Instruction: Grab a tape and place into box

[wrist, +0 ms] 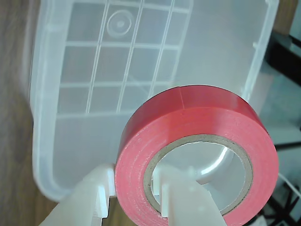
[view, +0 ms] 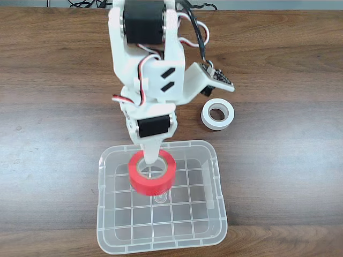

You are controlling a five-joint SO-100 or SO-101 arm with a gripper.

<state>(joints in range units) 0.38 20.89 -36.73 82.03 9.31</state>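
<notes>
The red tape hangs tilted over the back part of the clear box, above its grid floor. My gripper is shut on the tape, with one white finger reaching down through the ring's hole. In the wrist view the red tape sits close up, its wall pinched at the left. One finger presses on the outside and the other stands inside the tan core. My gripper holds it over the box, whose grid bottom shows beyond.
A white tape roll lies on the brown wooden table, behind and to the right of the box in the fixed view. The white arm with its cables rises over the table's far middle.
</notes>
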